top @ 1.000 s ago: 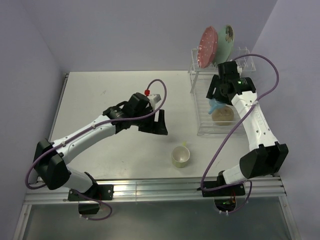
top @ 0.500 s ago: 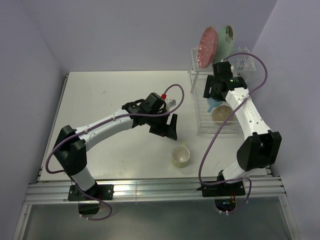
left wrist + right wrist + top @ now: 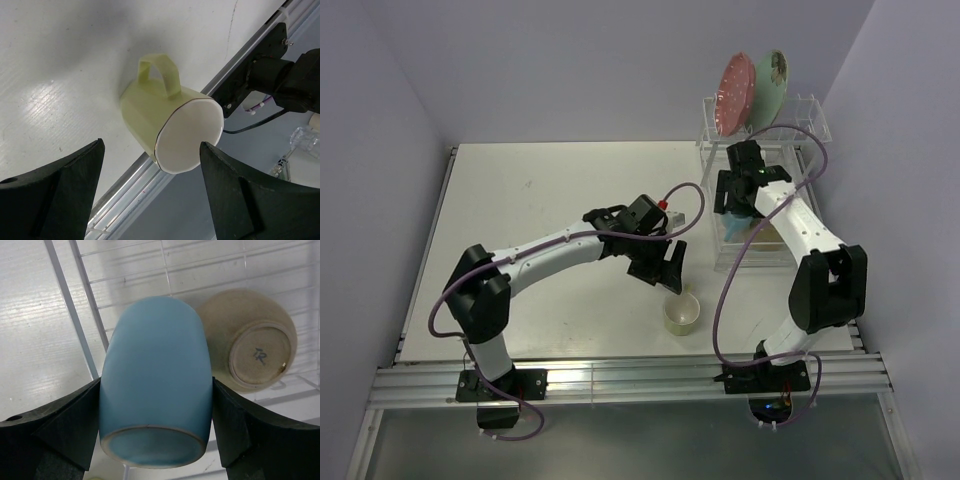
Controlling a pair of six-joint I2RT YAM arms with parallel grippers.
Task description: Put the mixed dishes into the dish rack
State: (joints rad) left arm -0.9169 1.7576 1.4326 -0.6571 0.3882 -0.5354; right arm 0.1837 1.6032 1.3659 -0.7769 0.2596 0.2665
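While two mugs are not yet racked, the loading is judged to be well past halfway. On the worktop [image 3: 540, 200] the dish rack [image 3: 704, 150] is set at the far right, and in its raised holder the pink plate [image 3: 736, 92] and the mint-green plate [image 3: 775, 80] are stood on edge, side by side. The cream bowl [image 3: 250, 340] is laid upside down in the lower basket. Just beside it the blue mug [image 3: 155, 380] is held, mouth-down as far as can be told, by the right gripper [image 3: 738, 200], whose fingers are spread wide and pressed on both its sides above the basket wires. The pale yellow-green mug [image 3: 155, 115] is left upright on the worktop near the front edge, well apart from the rack; over it the left gripper [image 3: 670, 275] is hung, fingers wide, nothing gripped. Setting down the blue mug is taken as the step in hand: a lowering onto the wires clear of the bowl and a release are called for, then a closing on the other mug.
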